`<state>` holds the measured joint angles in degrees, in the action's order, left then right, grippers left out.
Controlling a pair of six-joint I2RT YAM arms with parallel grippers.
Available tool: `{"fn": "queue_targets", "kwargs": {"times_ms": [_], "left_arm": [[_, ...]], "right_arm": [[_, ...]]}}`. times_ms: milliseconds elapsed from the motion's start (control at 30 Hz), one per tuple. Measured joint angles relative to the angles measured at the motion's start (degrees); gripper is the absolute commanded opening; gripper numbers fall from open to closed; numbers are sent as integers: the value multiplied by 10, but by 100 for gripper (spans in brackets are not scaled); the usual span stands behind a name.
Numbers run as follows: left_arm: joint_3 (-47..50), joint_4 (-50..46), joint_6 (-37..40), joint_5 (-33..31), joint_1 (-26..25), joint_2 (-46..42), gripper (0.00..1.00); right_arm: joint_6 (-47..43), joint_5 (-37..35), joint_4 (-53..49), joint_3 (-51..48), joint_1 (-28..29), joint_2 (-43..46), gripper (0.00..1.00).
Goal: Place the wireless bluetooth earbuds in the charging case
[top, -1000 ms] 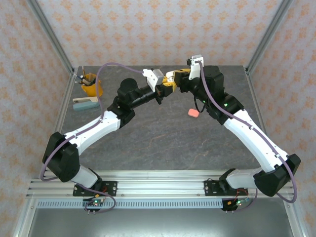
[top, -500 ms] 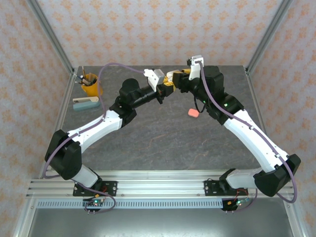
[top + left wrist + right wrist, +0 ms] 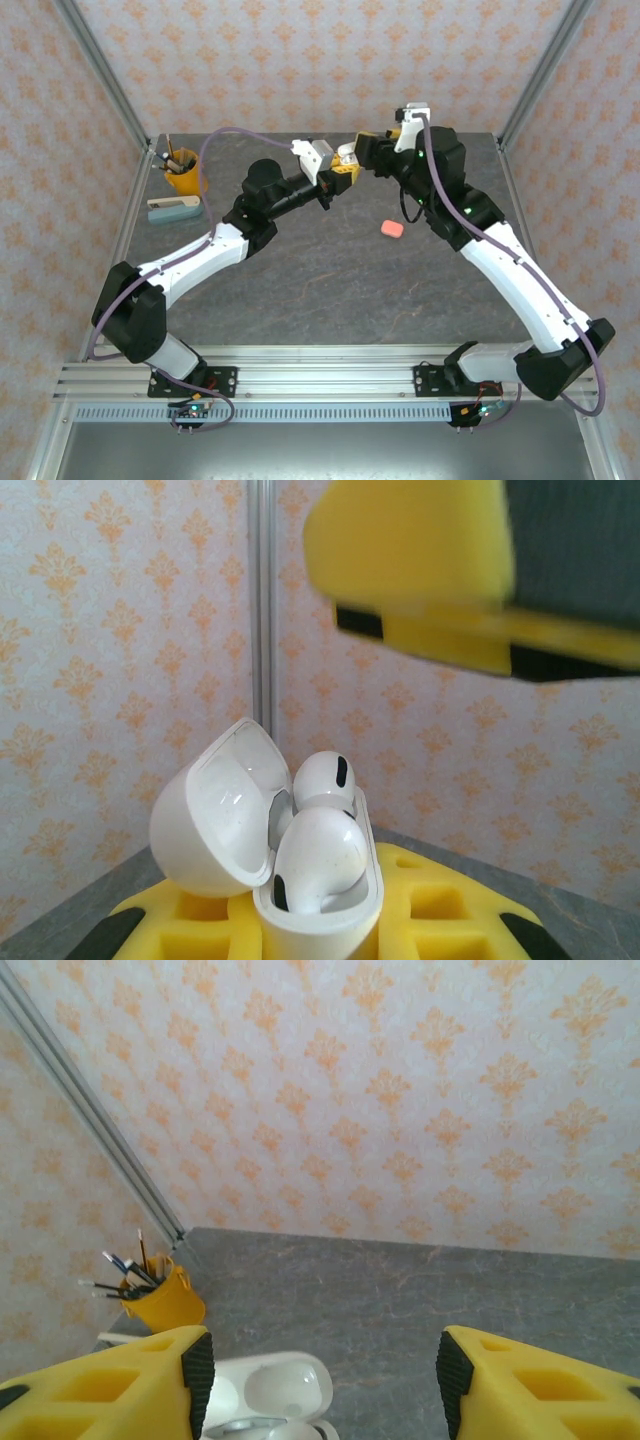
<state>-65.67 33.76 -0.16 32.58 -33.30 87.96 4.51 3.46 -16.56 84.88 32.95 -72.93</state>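
Earbuds seated in open white case, L gripper holding it

L wrist view: white case stands open, lid swung off to the left. Two white earbuds sit in the wells, one nearer the cam and one right behind it, round heads up, stems down inside. L gripper is clamped on the case: its yellow fingers press the lower body from both sides, w/ the case upright btwn them. In the top view the grip is at far ctr of the workspace. Can't tell if the case touches the table.

R gripper: fingers spread wide, nothing btwn them. The R wrist view looks past the two yellow fingers to the open case below, toward the left side of the gap. In the L wrist view one R finger hangs blurred above and right of the case, apart from the earbuds. In the top view the R gripper is just right of the L gripper, also at far ctr.

Other items: salmon-pink case lies on the grey table, right of ctr, nearer than both grippers and apart from them. Can't tell if it's open. Yellow cup w/ pens is at far left. Pale blue-green stapler-like item lies just on its near side.
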Motion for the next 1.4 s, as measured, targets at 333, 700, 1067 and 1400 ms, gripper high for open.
{"fn": "queue_targets", "kwargs": {"times_ms": [333,700,1067,1400], "left_arm": [[19,-26,29,6,0,-1,0],[44,-83,68,21,0,-18,0],[61,-93,62,12,6,-22,0],[55,-86,0,-3,11,13,0]], "right_arm": [[19,-2,-196,272,-12,-145,59],[19,46,-416,393,-12,-339,50],[34,81,-407,255,-14,-232,45],[122,8,-360,142,-50,-152,49]]}}
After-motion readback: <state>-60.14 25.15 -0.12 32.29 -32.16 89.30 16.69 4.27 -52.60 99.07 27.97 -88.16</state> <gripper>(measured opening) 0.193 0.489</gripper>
